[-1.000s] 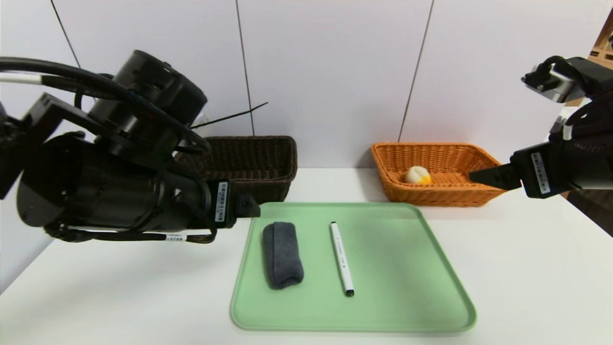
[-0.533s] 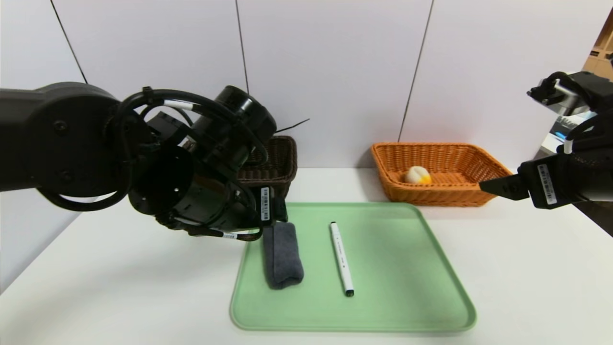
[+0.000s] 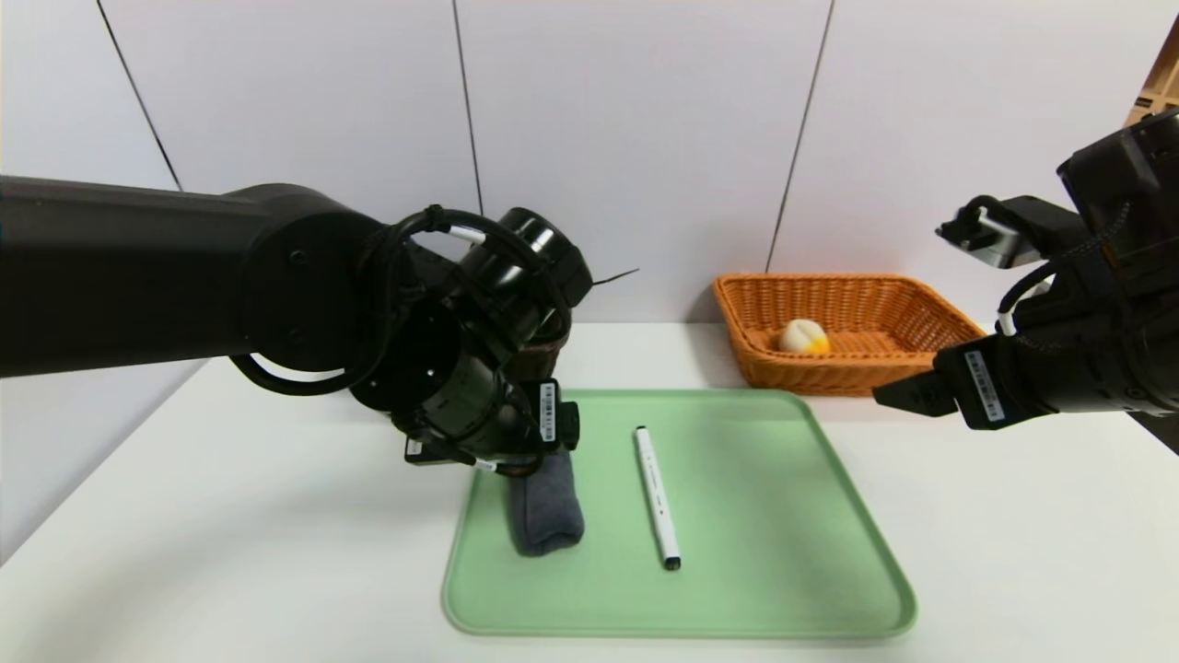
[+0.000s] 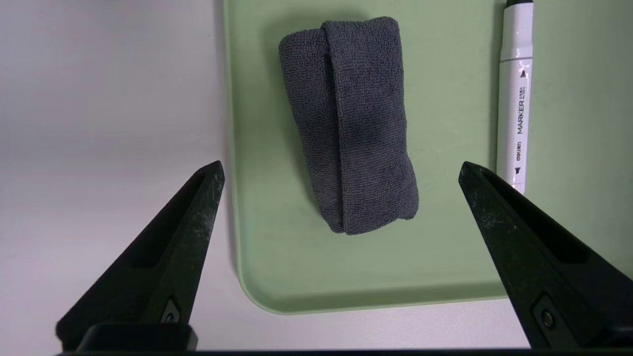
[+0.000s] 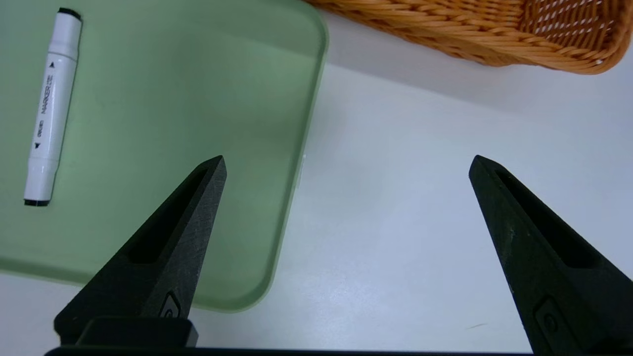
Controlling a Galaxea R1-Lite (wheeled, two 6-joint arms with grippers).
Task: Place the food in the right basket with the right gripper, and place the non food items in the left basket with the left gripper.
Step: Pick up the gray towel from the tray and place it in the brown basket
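1. White wall panels back a white tabletop (image 3: 230, 516) in the head view. A green tray (image 3: 764, 516) carries a rolled grey cloth (image 3: 545, 516) and a white marker (image 3: 656, 497). The orange right basket (image 3: 843, 368) holds one pale round food item (image 3: 801, 337), so the food part looks done. The dark left basket (image 3: 539, 354) is mostly hidden behind the left arm; what is in it I cannot tell. Both non-food items are left to move.

2. Left wrist view: the left gripper (image 4: 341, 170) hangs above the grey cloth, jaws spread wide and empty, one tip over the bare tabletop, the other near the marker. The cloth looks like the next pick.

3. Right wrist view: the right gripper (image 5: 346, 163) hovers over the tray's edge and bare tabletop, near the orange basket, jaws wide apart, holding nothing.
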